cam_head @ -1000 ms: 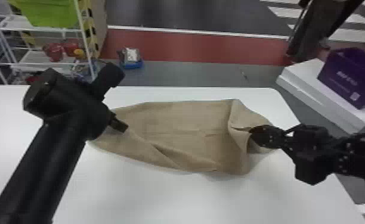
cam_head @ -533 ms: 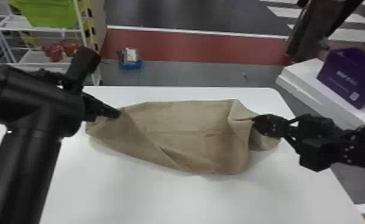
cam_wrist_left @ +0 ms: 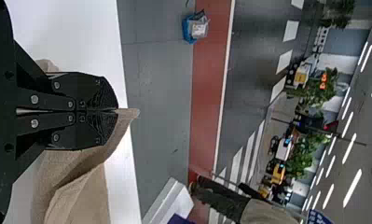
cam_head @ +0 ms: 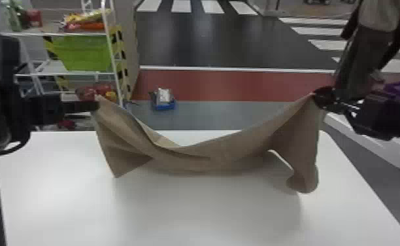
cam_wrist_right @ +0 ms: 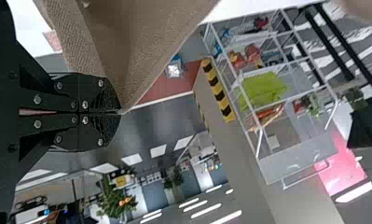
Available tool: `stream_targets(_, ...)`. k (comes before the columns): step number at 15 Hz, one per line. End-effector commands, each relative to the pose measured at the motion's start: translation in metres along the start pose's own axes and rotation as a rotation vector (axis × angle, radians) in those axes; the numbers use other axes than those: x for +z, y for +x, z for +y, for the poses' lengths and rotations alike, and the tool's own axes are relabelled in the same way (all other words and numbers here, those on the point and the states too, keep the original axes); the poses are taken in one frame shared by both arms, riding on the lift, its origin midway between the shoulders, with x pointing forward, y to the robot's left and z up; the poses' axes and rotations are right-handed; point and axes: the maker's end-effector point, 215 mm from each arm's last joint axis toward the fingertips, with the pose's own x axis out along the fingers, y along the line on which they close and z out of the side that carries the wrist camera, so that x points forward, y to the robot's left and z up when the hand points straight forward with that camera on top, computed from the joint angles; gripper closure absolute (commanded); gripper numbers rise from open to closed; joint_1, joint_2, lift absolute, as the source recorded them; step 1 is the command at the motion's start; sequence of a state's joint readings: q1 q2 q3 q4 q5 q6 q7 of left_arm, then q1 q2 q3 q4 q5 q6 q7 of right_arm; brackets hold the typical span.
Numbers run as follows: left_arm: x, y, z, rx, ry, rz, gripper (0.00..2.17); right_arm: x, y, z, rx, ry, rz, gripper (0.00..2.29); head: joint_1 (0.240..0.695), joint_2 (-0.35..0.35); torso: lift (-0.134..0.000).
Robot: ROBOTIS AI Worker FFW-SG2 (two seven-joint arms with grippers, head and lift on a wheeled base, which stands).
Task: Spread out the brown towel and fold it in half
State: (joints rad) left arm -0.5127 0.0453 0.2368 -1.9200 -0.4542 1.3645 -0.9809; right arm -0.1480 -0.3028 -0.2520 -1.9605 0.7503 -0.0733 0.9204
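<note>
Table: white, bare-topped where it shows toward the robot (cam_head: 209, 212), with gray, red and black bands of floor beyond its far edge.
Shelf rack: white (cam_head: 113, 59), standing past the table on the left, with a green bin (cam_head: 85, 54) on it.
Floor: a blue tray (cam_head: 164, 106) beyond the table, holding a silvery item.
Brown towel: raised over the table (cam_head: 222, 158), slung between both grippers, its middle sagging and loose folds hanging at each end.
Left gripper: fingers pressed together on one upper corner of the towel (cam_head: 95, 105).
Right gripper: pinched closed on the opposite upper corner (cam_head: 317, 95).
</note>
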Motion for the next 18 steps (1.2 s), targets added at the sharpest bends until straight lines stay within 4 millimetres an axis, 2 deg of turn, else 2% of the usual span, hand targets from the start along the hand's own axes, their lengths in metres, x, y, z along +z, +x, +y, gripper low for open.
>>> stream_targets(1, 0.018, 0.016, 0.021, 0.029, -0.038, 0.027, 2.14, -0.014, 0.026, -0.027, -0.037, 0.018, 0.053, 1.71, 0.499, -0.029, -0.134)
stream_targets(2, 0.029, 0.024, 0.028, 0.039, -0.035, 0.026, 2.14, -0.015, 0.033, -0.035, -0.048, 0.018, 0.062, 1.71, 0.47, -0.018, -0.134)
stream_targets(3, 0.037, 0.033, 0.033, 0.054, -0.04, 0.034, 2.14, -0.017, 0.039, -0.044, -0.068, 0.015, 0.072, 1.71, 0.457, -0.016, -0.134)
stream_targets(6, 0.072, 0.042, 0.057, 0.104, -0.01, 0.006, 2.14, -0.022, 0.056, -0.078, -0.135, 0.03, 0.11, 1.71, 0.424, -0.013, -0.134)
stream_targets(8, 0.097, 0.043, 0.057, 0.109, 0.007, -0.027, 2.14, -0.028, 0.065, -0.108, -0.183, 0.044, 0.138, 1.71, 0.384, -0.005, -0.134)
stream_targets(10, 0.122, 0.034, 0.064, 0.124, 0.022, -0.069, 2.14, -0.028, 0.068, -0.131, -0.213, 0.046, 0.143, 1.71, 0.353, -0.008, -0.134)
stream_targets(11, 0.116, 0.033, 0.067, 0.105, -0.002, -0.072, 2.14, -0.029, 0.068, -0.129, -0.207, 0.046, 0.139, 1.71, 0.335, -0.01, -0.134)
stream_targets(12, 0.104, 0.031, 0.075, 0.087, -0.039, -0.079, 2.14, -0.03, 0.067, -0.112, -0.175, 0.04, 0.132, 1.71, 0.319, -0.009, -0.134)
stream_targets(13, 0.086, 0.017, 0.091, 0.085, -0.058, -0.091, 2.14, -0.02, 0.059, -0.089, -0.146, -0.01, 0.1, 1.71, 0.311, -0.007, -0.134)
stream_targets(14, 0.064, -0.001, 0.106, 0.091, -0.075, -0.11, 2.14, -0.021, 0.045, -0.061, -0.104, -0.055, 0.077, 1.71, 0.311, -0.007, -0.134)
stream_targets(15, 0.045, -0.01, 0.109, 0.075, -0.092, -0.122, 2.14, -0.022, 0.034, -0.035, -0.067, -0.08, 0.06, 1.71, 0.342, 0.013, -0.134)
stream_targets(16, 0.024, -0.028, 0.121, 0.079, -0.101, -0.149, 2.14, -0.023, 0.021, -0.002, -0.026, -0.118, 0.034, 1.71, 0.364, 0.025, -0.134)
stream_targets(17, 0.0, -0.043, 0.126, 0.078, -0.11, -0.16, 2.14, -0.022, 0.006, 0.015, -0.007, -0.141, 0.014, 1.71, 0.394, 0.039, -0.134)
stream_targets(18, -0.017, -0.06, 0.133, 0.083, -0.111, -0.176, 2.14, -0.03, -0.007, 0.034, 0.016, -0.145, 0.011, 1.71, 0.427, 0.053, -0.134)
